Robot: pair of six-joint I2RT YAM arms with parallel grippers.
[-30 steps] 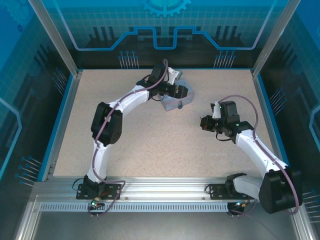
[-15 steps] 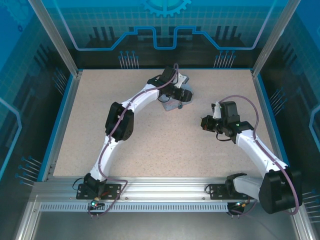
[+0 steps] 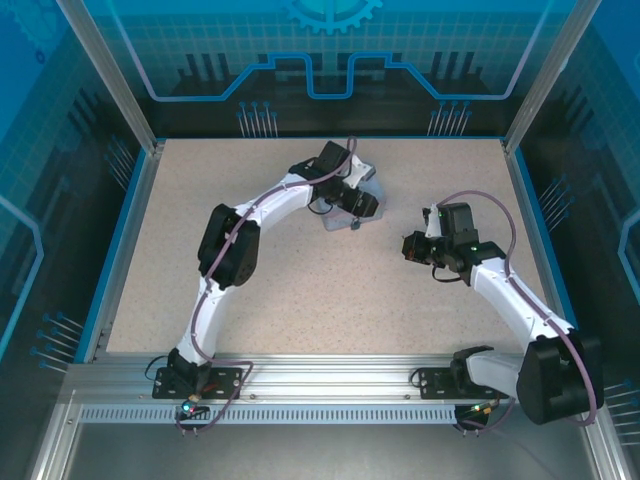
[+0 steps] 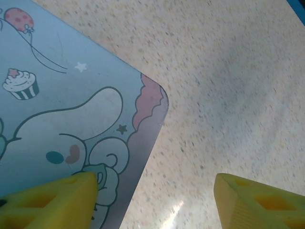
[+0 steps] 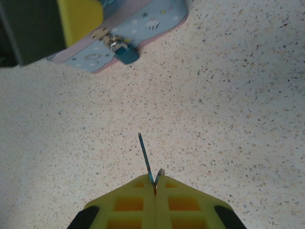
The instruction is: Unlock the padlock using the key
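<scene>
Metal, thin and stiff, the key (image 5: 146,162) is clamped at its head by the right gripper (image 5: 155,187), lower centre, and would probably twist if nudged. The padlock (image 5: 125,53) hangs on the tin (image 5: 157,21), upper left. The left gripper (image 4: 152,195) has its fingers apart.

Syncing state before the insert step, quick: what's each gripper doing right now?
Left gripper: open, one finger over the tin, one over bare table; holding nothing.
Right gripper: closed on the key.
</scene>
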